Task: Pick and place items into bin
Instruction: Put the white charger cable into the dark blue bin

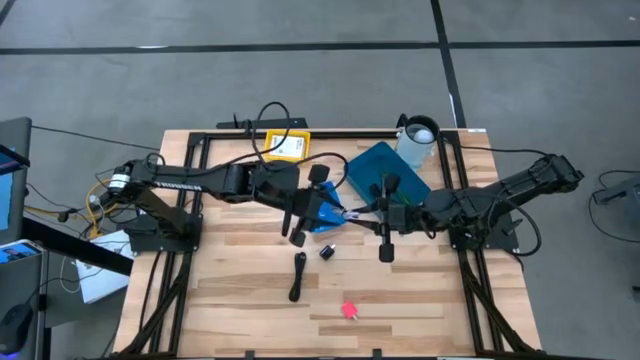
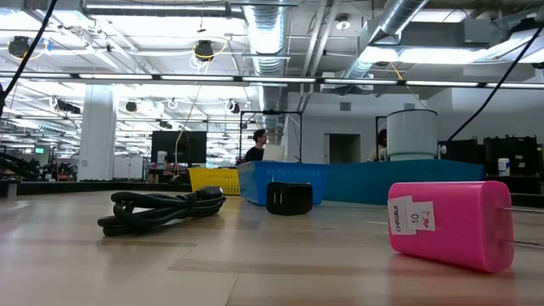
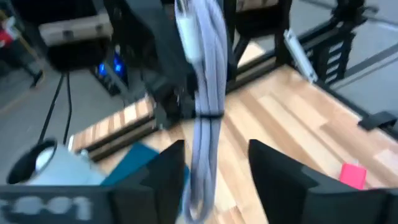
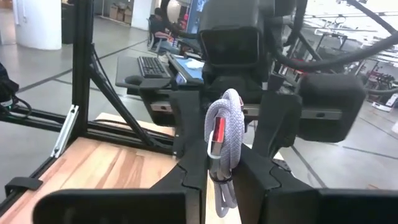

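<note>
Both grippers meet mid-table over the blue bin (image 1: 385, 172); a bundled grey cable (image 4: 222, 149) hangs between the left gripper (image 1: 322, 205) and right gripper (image 1: 368, 208), the right one clamped on it, the left one opening to let go. Advice: fully free the left side before lowering into the bin. Pink charger (image 2: 450, 223) label reads "10"; the rest is unclear.

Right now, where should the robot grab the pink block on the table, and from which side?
Come from straight above and pinch the pink block across its two long flat sides, near the middle. It lies flat and alone on the table, with bare wood all round.
</note>
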